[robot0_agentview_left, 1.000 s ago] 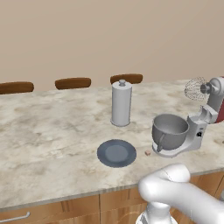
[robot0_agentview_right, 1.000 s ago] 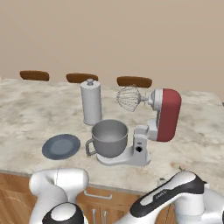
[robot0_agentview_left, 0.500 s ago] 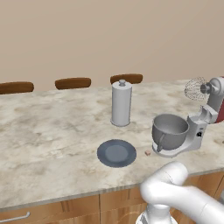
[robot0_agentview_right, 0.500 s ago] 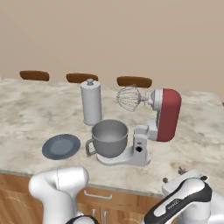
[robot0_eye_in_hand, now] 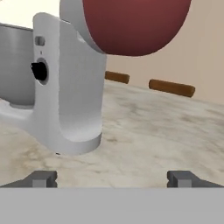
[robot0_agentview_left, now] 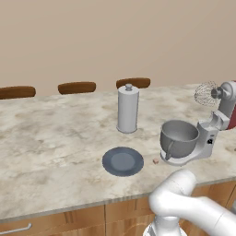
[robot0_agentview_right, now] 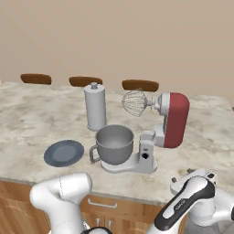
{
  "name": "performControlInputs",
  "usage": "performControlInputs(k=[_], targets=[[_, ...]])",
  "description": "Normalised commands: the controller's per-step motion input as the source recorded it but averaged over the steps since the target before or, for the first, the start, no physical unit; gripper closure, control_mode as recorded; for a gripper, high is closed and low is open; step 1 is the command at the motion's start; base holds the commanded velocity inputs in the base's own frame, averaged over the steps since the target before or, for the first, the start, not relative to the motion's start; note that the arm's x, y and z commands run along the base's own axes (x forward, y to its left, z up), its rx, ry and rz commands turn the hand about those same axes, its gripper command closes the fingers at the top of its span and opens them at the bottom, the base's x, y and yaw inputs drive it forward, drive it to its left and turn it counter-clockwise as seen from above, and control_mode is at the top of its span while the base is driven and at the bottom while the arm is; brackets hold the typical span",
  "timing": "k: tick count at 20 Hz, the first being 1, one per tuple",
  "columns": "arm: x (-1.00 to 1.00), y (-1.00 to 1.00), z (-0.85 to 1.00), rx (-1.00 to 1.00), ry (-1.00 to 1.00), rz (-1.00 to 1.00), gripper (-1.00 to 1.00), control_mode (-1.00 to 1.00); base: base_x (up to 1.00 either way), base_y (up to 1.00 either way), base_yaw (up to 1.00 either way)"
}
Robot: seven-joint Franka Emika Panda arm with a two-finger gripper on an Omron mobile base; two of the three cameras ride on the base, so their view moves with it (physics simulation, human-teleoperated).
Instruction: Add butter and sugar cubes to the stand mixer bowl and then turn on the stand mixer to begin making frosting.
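The two-finger tool (robot0_eye_in_hand: 112,178) is hanging low at the near edge of the marbled beige table (robot0_agentview_left: 55,138), its dark tips standing wide apart with nothing between them. In the hand view it is looking across the table top at the silver-grey stand mixer with the dark red tilting head (robot0_eye_in_hand: 74,65), which is rising just ahead and to the left of the tips; the mixer's dark knob is facing the camera on the pedestal.

The deep grey metal bowl with a side handle (robot0_agentview_left: 177,138) is sitting on the mixer's flat base, under the raised wire whisk (robot0_agentview_right: 135,103), and it looks empty. The tiny pale tan-pink sugar cube (robot0_agentview_left: 156,161) is lying on the table between the bowl and the flat blue-grey round plate (robot0_agentview_left: 122,161), just beside the mixer's base. The butter cannot be made out in these pictures.

The relation that matters: the cube is lying on the far side of the mixer from the tool, off to the robot's left, so the arm will probably need to swing leftward around the appliance before reaching down. The tall grey cylindrical canister (robot0_agentview_left: 127,108) is standing behind the plate, well clear of that path.
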Motion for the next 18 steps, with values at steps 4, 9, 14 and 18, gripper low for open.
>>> performControlInputs(k=[4, 9, 14, 18], targets=[[0.42, -0.03, -0.08, -0.05, 0.00, -0.08, -1.00, -1.00, 0.00, 0.00, 0.00], [0.29, -0.15, -0.15, -0.02, 0.02, -0.08, -1.00, -1.00, 0.00, 0.00, 0.00], [0.21, -0.26, -0.15, 0.00, 0.03, -0.08, -1.00, -1.00, 0.00, 0.00, 0.00], [0.15, -0.32, -0.25, -0.01, 0.04, -0.05, -1.00, -1.00, 0.00, 0.00, 0.00]])
